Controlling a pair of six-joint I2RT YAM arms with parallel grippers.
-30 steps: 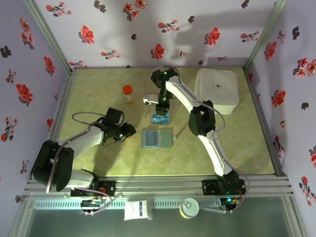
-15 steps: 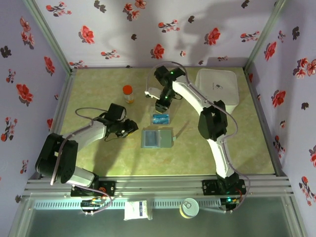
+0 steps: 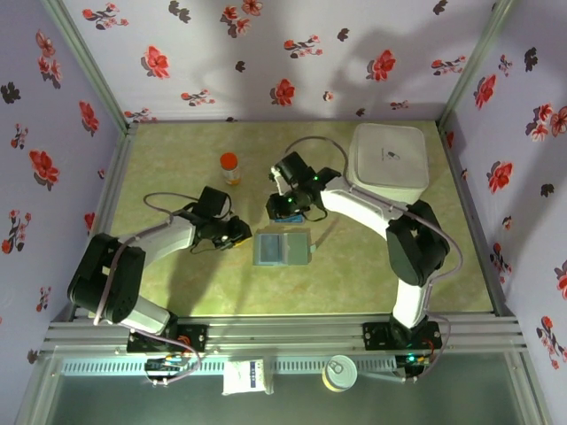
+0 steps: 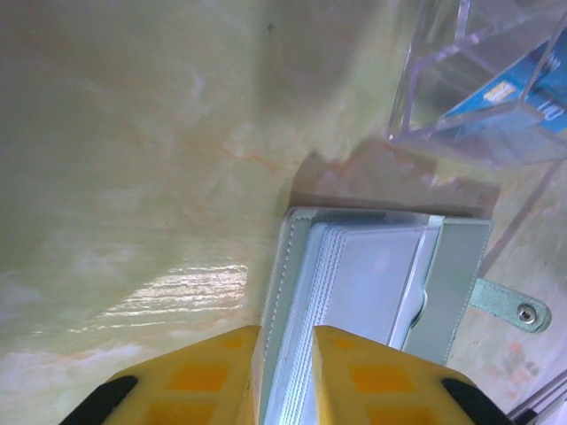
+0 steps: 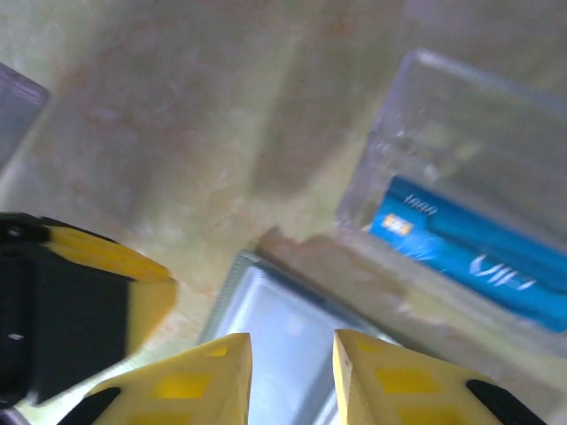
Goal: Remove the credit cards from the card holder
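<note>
The grey-blue card holder (image 3: 282, 247) lies open on the table, its clear sleeves (image 4: 376, 270) facing up. My left gripper (image 3: 237, 232) is at its left edge. In the left wrist view the left gripper (image 4: 285, 329) is closed narrowly, with the holder's cover edge and sleeve stack filling the gap. My right gripper (image 3: 289, 208) hovers over the holder's far edge. In its wrist view the right gripper (image 5: 292, 341) is open above the holder (image 5: 276, 310) with nothing in it. Blue credit cards (image 5: 469, 248) lie in a clear tray (image 5: 425, 115) just behind the holder.
An orange-capped bottle (image 3: 229, 166) stands at the back left. A big white rounded box (image 3: 388, 160) sits at the back right. The holder's snap strap (image 4: 509, 306) sticks out on its right side. The clear tray (image 4: 478, 111) stands close behind the holder.
The right arm rose a little and turned its gripper over the tray and the holder's far edge. The left gripper slid right onto the holder's left edge and its jaws narrowed.
</note>
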